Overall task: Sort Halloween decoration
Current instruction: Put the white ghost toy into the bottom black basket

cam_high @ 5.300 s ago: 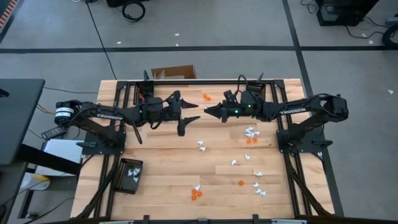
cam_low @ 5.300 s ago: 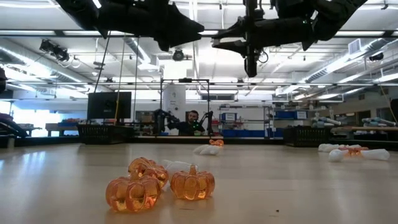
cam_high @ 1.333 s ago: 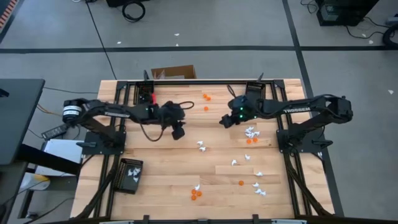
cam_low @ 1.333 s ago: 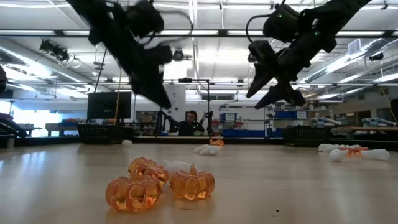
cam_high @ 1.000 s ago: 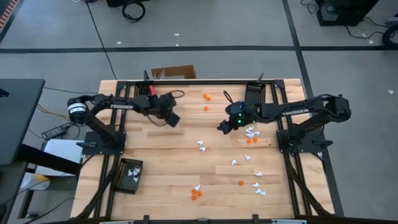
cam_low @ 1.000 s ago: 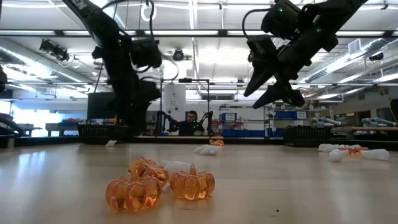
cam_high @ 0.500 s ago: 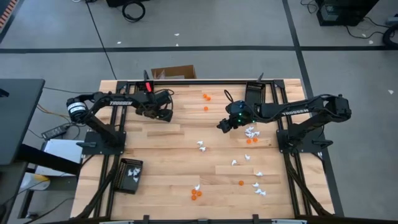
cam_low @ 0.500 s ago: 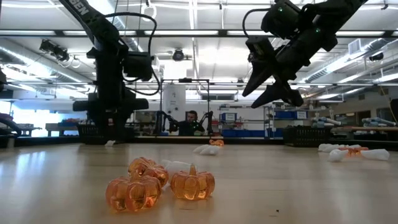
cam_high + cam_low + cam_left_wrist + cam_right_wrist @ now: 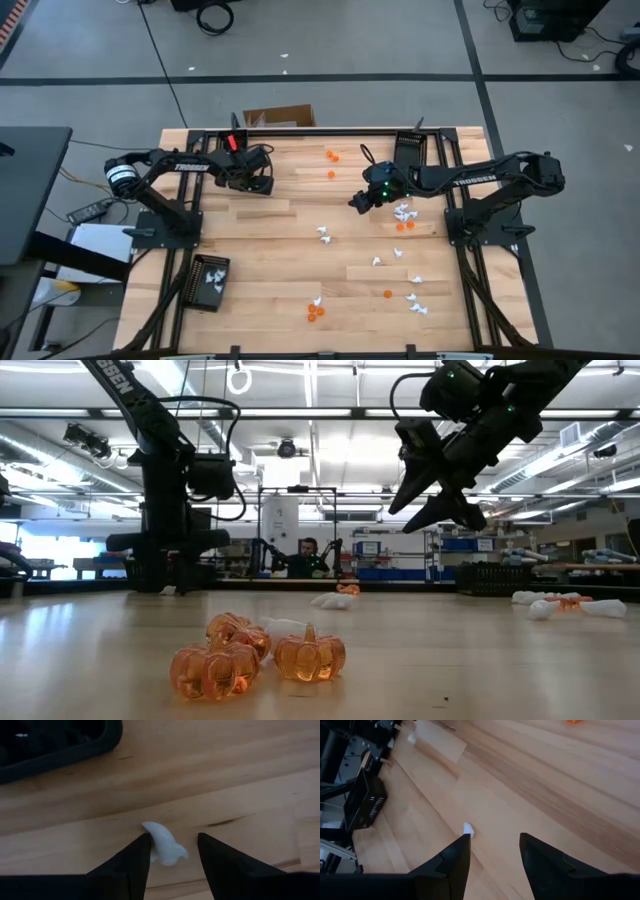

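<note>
The Halloween decoration is scattered over the wooden table. White trinkets (image 9: 403, 212) and orange ones lie at the right, and orange pumpkins (image 9: 315, 312) lie near the front edge. My left gripper (image 9: 262, 182) points down at the far left, open, low over the tabletop. One white trinket (image 9: 162, 842) lies on the wood between its fingers. My right gripper (image 9: 355, 203) hangs open above the table's middle with nothing between its fingers. Another white trinket (image 9: 468, 830) lies on the table below it. My left gripper stands open astride the white trinket from above. One fingertip (image 9: 140, 850) is right beside the trinket's side (image 9: 152, 837). I cannot tell whether it touches. The trinket lies flat on the wood.
A black tray (image 9: 208, 280) holding white trinkets sits at the near left. Another black tray (image 9: 408, 150) stands at the far right. A black tray's rim (image 9: 60, 747) lies close beyond my left gripper. Three orange trinkets (image 9: 331, 157) lie at the far middle.
My left gripper has gone toward the table's far left corner and sunk to the tabletop, its wrist rolling as it went. It now stands over the white trinket. My right gripper has sunk lower and opened wider.
</note>
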Controlling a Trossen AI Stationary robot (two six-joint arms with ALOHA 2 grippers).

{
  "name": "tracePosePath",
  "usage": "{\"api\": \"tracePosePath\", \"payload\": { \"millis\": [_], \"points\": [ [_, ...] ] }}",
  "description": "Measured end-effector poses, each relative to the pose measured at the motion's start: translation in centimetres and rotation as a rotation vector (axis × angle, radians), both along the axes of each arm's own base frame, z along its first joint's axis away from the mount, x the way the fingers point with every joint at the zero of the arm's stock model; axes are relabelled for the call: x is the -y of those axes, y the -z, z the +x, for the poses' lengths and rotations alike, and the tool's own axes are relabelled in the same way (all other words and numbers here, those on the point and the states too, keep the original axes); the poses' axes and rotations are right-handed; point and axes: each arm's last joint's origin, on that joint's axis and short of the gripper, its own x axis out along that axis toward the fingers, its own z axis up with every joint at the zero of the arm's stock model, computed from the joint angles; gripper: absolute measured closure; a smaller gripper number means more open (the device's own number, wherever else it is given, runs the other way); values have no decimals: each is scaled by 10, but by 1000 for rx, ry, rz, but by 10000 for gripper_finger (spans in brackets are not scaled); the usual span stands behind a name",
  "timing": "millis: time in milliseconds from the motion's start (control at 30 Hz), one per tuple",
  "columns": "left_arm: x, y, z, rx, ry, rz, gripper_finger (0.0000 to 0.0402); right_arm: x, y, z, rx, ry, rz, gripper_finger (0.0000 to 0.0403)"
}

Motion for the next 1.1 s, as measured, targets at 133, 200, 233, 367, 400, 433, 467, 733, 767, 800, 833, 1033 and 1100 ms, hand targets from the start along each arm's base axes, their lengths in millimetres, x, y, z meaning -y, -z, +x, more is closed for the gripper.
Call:
{"api": "tracePosePath", "payload": {
  "millis": [133, 200, 233, 367, 400, 433, 467, 733, 767, 800, 833, 1033, 1100],
  "points": [
    [0, 2, 0, -14, 1, -5, 261, 0, 0, 0, 0, -3, -3, 227],
    [0, 2, 0, -18, 3, -7, 279, 0, 0, 0, -1, -7, -6, 230],
    [0, 2, -1, -21, 3, -9, 287, 0, 0, 0, -1, -9, -8, 231],
    [2, 1, -2, -22, 10, -41, 311, 0, 0, 0, -1, -18, -16, 235],
    [3, 0, -3, -19, 21, -53, 315, 0, 0, 0, -2, -20, -19, 236],
    [4, -2, -4, -17, 35, -62, 319, 0, 0, 0, -2, -22, -23, 236],
    [7, -4, -5, -21, 44, -83, 322, 0, 0, 0, -3, -25, -29, 236],
    [56, -47, -33, -83, 176, -455, 322, 0, 0, 0, -8, -59, -65, 237],
    [66, -53, -37, -95, 199, -500, 321, 0, 0, 0, -9, -66, -74, 237],
    [74, -61, -40, -97, 220, -522, 321, 0, 0, 0, -9, -72, -81, 237],
    [83, -68, -44, -100, 232, -544, 321, 0, 0, 0, -10, -75, -87, 237],
    [135, -89, -68, -172, 264, -602, 320, 7, 0, -1, -10, -64, -101, 237],
    [151, -91, -66, -133, 285, -625, 320, 9, 0, -2, -11, -60, -101, 237]
  ]
}}
